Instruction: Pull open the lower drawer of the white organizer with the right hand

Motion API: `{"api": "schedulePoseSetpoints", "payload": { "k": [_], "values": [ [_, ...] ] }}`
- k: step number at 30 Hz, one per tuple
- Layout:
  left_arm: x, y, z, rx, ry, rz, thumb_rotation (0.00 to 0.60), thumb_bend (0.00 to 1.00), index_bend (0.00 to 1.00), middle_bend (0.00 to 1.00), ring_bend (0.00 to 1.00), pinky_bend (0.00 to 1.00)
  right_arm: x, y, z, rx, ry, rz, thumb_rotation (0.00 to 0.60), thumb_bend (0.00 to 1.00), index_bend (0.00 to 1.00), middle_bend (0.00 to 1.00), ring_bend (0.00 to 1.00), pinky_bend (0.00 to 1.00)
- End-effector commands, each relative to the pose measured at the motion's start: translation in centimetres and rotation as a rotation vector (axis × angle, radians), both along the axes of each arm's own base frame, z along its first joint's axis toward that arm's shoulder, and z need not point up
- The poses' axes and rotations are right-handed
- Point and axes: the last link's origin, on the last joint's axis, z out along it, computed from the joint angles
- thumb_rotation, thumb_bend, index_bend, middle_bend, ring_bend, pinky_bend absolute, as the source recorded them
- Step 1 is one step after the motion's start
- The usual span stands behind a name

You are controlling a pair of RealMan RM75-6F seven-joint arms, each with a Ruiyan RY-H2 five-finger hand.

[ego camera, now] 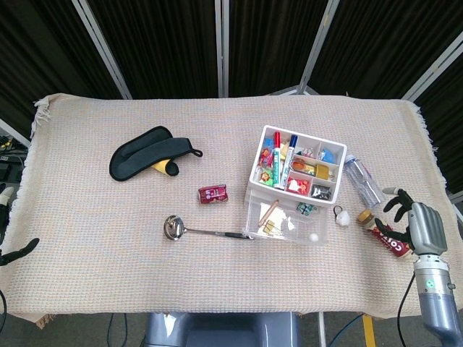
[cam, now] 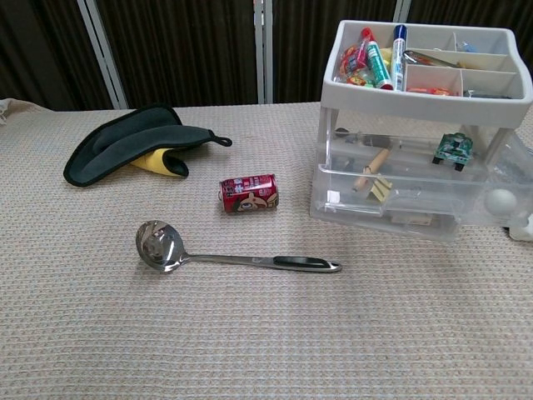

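The lower drawer of the white organizer sits closed — by the look of it, the pull is not done. The right hand sits well to the organizer's right, above a red canister, fingers spread and grasping nothing — released. The left hand barely shows at the far-left edge; I cannot tell its state.

- Table under a beige woven cloth.
- Dark grey oven mitt, with a yellow piece under it.
- Small red can on its side.
- Steel ladle with black handle.
- White organizer with clear drawers.
- Clear plastic bottle lying down.
- Red canister near the right edge.
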Motion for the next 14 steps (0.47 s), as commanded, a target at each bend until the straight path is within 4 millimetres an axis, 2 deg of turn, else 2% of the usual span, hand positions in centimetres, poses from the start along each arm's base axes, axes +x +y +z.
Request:
{"api": "schedulePoseSetpoints", "payload": {
  "k": [1, 3, 4, 7, 14],
  "values": [
    [0.0, 0.1, -0.2, -0.007, 0.008, 0.001, 0.6, 0.12, 0.0, 0.0, 0.0, 0.0, -0.1, 1.8, 0.1, -0.005, 0.001, 0.072, 0.6, 0.13, 0.18, 0.13, 0.16, 0.1],
    [0.0, 0.1, -0.4, -0.013, 0.015, 0.001, 0.6, 0.12, 0.0, 0.0, 0.0, 0.0, -0.2, 2.5, 0.2, -0.001, 0.039, 0.118, 0.6, 0.1, 0.1, 0.03, 0.03, 0.02],
    [0.0, 0.1, -0.5, -0.015, 0.02, 0.001, 0.6, 0.12, 0.0, 0.0, 0.0, 0.0, -0.3, 2.9, 0.2, -0.001, 0.075, 0.142, 0.6, 0.08, 0.05, 0.0, 0.0, 0.0],
    [-0.1, 0.2, -0.8, -0.02, 0.035, -0.001, 0.6, 0.11, 0.0, 0.0, 0.0, 0.0, -0.5, 3.7, 0.3, 0.005, 0.191, 0.178, 0.6, 0.06, 0.0, 0.0, 0.0, 0.0],
    [-0.6, 0.7, -1.5, -0.058, 0.071, 0.011, 0.6, 0.1, 0.0, 0.0, 0.0, 0.0, -0.9, 5.0, 0.3, -0.036, 0.351, 0.189, 0.6, 0.06, 0.0, 0.0, 0.0, 0.0]
  ]
}}
